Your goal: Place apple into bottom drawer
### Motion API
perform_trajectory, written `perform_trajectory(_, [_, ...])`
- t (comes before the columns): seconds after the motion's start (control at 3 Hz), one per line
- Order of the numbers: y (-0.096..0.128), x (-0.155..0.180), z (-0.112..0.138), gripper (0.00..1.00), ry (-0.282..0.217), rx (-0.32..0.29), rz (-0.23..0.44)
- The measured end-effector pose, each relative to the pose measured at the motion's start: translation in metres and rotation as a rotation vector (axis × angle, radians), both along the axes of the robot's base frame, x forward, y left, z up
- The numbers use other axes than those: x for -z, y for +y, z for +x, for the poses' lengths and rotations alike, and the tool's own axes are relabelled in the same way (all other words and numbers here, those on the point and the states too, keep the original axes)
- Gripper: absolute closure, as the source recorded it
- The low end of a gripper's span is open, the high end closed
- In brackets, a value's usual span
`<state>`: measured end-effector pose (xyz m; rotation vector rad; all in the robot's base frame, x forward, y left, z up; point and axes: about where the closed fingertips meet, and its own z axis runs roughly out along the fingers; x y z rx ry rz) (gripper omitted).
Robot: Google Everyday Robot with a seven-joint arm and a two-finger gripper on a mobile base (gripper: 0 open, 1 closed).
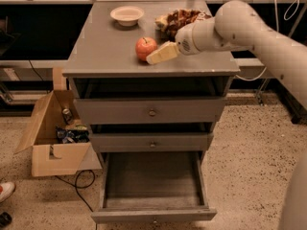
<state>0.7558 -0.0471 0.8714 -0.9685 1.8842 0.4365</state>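
Note:
The apple (pixel 145 47), red-orange with a short dark stem, sits on the grey cabinet top (pixel 105 51), near the middle. My gripper (pixel 159 55), with cream fingers, reaches in from the right and lies right against the apple's right side, just above the cabinet top. The bottom drawer (pixel 152 180) is pulled out below, its bare grey floor showing. The two drawers above it are closed.
A cream shallow bowl (pixel 127 15) stands at the back of the cabinet top. A brown crinkled snack bag (pixel 178 18) lies at the back right, behind my arm. An open cardboard box (pixel 53 133) with items stands on the floor to the left, with a cable beside it.

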Motion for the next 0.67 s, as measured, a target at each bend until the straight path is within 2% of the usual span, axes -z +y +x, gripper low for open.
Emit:
perform_trajectory(0.33, [0.015, 0.016, 0.018, 0.00, 0.014, 0.001, 0.027])
perform_trajectory(0.67, [0.038, 0.022, 0.025, 0.19, 0.011, -0.021, 0.056])
